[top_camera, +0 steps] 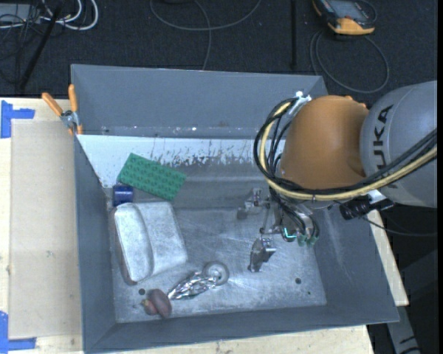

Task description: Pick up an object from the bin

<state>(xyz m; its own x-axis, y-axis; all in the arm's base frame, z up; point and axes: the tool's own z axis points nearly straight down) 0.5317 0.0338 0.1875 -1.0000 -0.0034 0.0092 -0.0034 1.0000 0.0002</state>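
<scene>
Gripper (pixel 255 229) low over bare bin (pixel 207 105) floor, well right of the pale grey block (pixel 148 238). Fingers spread apart, nothing between them. Nearest thing: crumpled silvery piece with a ring end (pixel 199 281), just off the block's lower right corner, apart from the fingers. Brown lump (pixel 159 302) below the block. Blue cap (pixel 122 194) touching its top edge; green studded plate (pixel 151 175) just above that, tilted.
</scene>
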